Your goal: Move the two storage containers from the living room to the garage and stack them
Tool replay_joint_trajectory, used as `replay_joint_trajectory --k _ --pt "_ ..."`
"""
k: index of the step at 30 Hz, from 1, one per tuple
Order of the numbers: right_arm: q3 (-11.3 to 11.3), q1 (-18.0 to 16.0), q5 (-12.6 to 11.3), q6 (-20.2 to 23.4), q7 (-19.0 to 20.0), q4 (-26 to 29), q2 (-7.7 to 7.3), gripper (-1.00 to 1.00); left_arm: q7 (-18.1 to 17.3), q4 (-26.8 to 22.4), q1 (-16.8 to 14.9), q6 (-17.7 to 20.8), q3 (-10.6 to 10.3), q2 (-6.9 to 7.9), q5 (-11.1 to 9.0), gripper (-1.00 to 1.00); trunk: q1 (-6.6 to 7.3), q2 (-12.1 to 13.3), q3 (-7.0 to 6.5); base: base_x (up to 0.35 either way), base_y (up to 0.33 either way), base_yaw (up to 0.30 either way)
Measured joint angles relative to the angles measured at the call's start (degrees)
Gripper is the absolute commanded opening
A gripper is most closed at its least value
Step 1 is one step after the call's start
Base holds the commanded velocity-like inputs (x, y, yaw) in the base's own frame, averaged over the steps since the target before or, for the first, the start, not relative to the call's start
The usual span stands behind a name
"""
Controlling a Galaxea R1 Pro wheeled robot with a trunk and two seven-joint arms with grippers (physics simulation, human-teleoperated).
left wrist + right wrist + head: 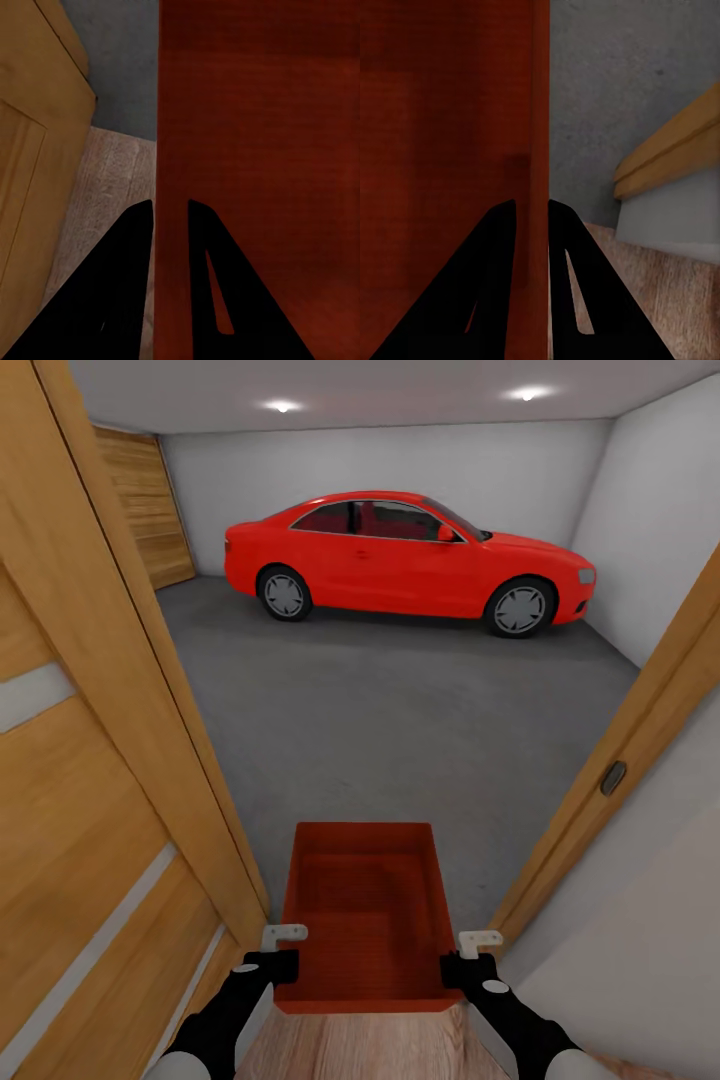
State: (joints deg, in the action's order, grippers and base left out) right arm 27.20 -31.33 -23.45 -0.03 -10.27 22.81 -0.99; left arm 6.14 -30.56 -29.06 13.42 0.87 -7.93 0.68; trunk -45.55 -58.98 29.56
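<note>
Between the two black grippers, an orange-red, shallow, open-topped rectangular storage container (367, 908) with a finely ribbed bottom is carried level, its far end reaching ahead of them over the threshold. The left gripper (170, 217) pinches the container's thin left wall between its two fingers, one inside the bin and one outside, and the right gripper (532, 217) pinches the right wall the same way. Below and behind the grippers lies a strip of light wood-plank flooring (350, 1050); ahead of them the dark grey mottled concrete floor (400, 710) of the garage begins. Just to the left of the left gripper stands an open light-wood door (90, 780), and to the right of the right gripper a wooden door frame (620, 760) against a white wall. Well ahead, across the concrete, a glossy red coupe car (410, 560) is parked by the white back wall. Judging from this, the carry of this container is nearly finished: it sits in the doorway and has yet to be set down on the concrete. No container rests on the garage floor in sight, so the placing and the stacking appear to remain.
</note>
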Motion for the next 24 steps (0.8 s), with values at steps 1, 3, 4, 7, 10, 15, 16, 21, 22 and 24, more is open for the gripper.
replay_joint_trajectory --k 1,3,4,7,10,15,16,21,22,24 --pt "0.0 0.0 0.0 0.0 0.0 0.0 0.0 -1.0 0.0 0.0 0.0 0.0 0.0 0.0 0.0 -1.0 0.0 0.0 0.0 0.0 0.001 -0.018" --pt "0.0 0.0 0.0 0.0 0.0 0.0 0.0 -1.0 0.0 0.0 0.0 0.0 0.0 0.0 0.0 -1.0 0.0 0.0 0.0 0.0 0.0 -0.06" --pt "0.0 0.0 0.0 0.0 0.0 0.0 -0.01 -1.0 0.0 0.0 0.0 0.0 0.0 0.0 0.0 -1.0 0.0 0.0 0.0 0.0 0.0 -0.106" --pt "0.0 0.0 0.0 0.0 0.0 0.0 0.0 -1.0 0.0 0.0 0.0 0.0 0.0 0.0 0.0 -1.0 0.0 0.0 0.0 0.0 0.0 -0.173" --pt "0.0 0.0 0.0 0.0 0.0 0.0 -0.01 -1.0 0.0 0.0 0.0 0.0 0.0 -0.01 0.0 -1.0 0.0 0.0 0.0 0.0 0.0 -0.208" --pt "0.0 0.0 0.0 0.0 0.0 0.0 0.0 -1.0 0.0 0.0 0.0 0.0 0.0 -0.01 0.0 -1.0 0.0 0.0 0.0 0.0 0.0 -0.2" --pt "0.0 0.0 0.0 0.0 0.0 0.0 0.0 -1.0 0.0 0.0 0.0 0.0 0.0 -0.01 0.0 -1.0 0.0 0.0 0.0 0.0 0.0 -0.192" --pt "0.0 0.0 0.0 0.0 0.0 0.0 0.01 -1.0 0.0 0.0 0.0 0.0 0.0 0.0 0.0 -1.0 0.0 0.0 0.0 0.0 0.0 -0.12" --pt "0.0 0.0 0.0 0.0 0.0 0.0 -0.01 -1.0 0.0 0.0 0.0 0.0 0.0 0.0 -0.1 -1.0 0.0 0.0 0.0 0.0 0.0 -0.027" --pt "0.0 0.0 0.0 0.0 0.0 0.0 -0.01 -1.0 0.0 0.0 0.0 0.0 0.0 0.0 -0.1 -1.0 0.0 0.0 0.0 0.0 0.0 -0.017"
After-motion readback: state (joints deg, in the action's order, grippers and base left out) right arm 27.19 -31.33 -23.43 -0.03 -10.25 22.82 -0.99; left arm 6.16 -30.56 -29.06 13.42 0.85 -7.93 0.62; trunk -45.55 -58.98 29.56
